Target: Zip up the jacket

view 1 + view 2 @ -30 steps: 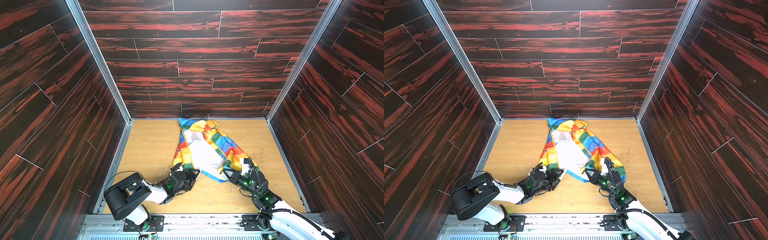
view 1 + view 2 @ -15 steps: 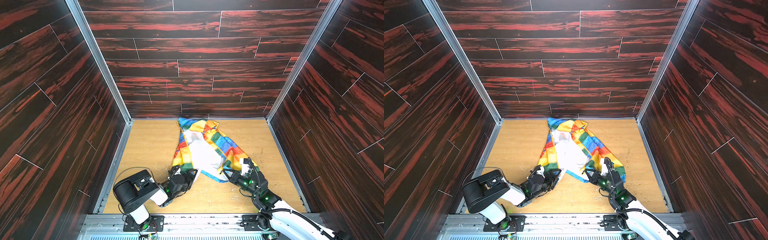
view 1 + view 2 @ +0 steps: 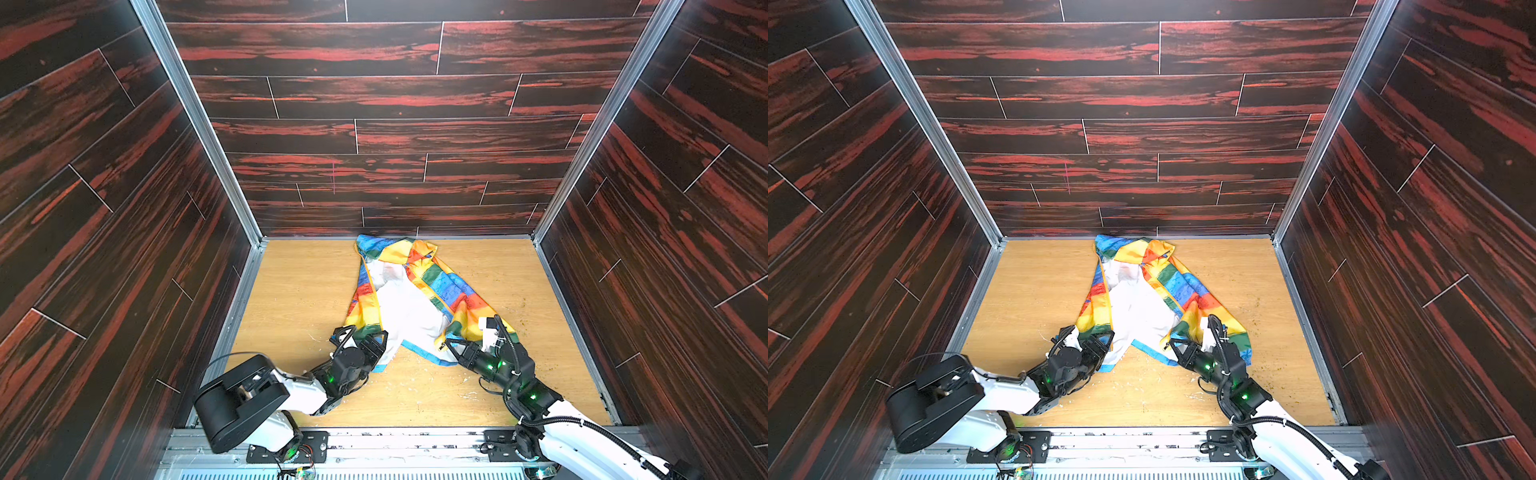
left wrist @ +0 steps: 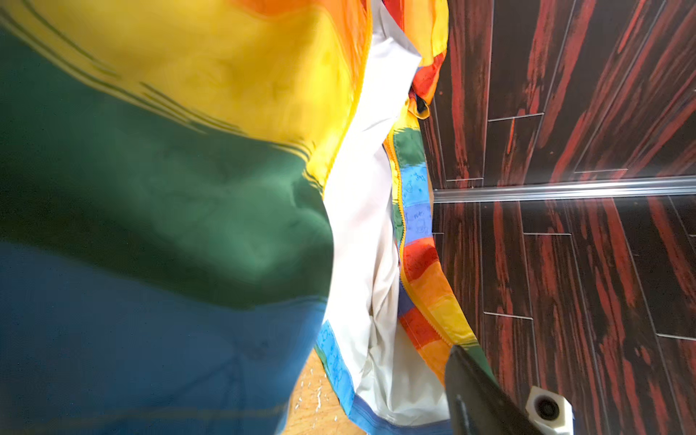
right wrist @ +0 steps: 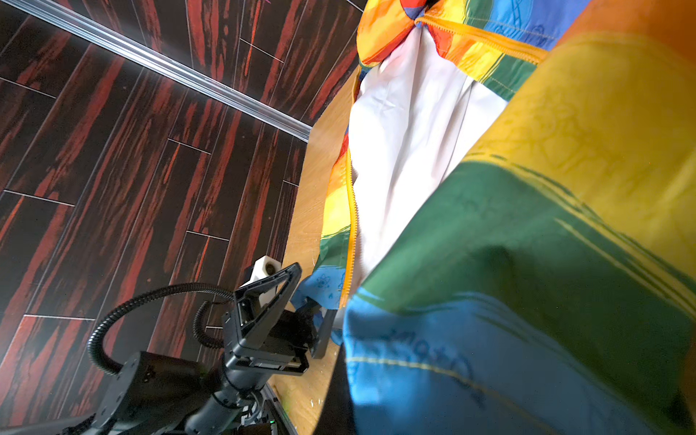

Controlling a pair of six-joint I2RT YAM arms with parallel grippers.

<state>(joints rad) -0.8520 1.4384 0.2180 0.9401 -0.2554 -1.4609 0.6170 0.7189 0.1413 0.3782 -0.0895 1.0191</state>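
Jacket (image 3: 415,299) is flat on the table (image 3: 299,291), front open, white lining up. Long axis runs 12–6 in both top views, with the collar end at 12 against the back wall and the hem at 6, nearest my bases.

The zipper halves meet up near the collar and splay apart toward the hem. The left half (image 5: 352,226) runs down to about 7 and the right half (image 4: 405,263) to about 5, with a wedge of lining between them.

My left gripper (image 3: 365,336) is at the 7 o'clock hem corner. Jaws are parted either side of the blue edging there, and the right wrist view shows a clear gap between the fingers. I read that as not clamped.

My right gripper (image 3: 448,344) is at the 5 o'clock hem corner. It's fully closed, pinching the blue hem edge of that front panel as far as I can tell; cloth drapes right over its wrist camera.

The relation that matters is that the two zip bottom ends sit apart on a 9–3 line. Each is just beside its own gripper, so neither arm needs to cross. From the left gripper the mating end is at 3; from the right it's at 9.

My guess is the left has to get a hold first, then both corners get drawn in toward centre. I can't make out the slider or pin in any view.
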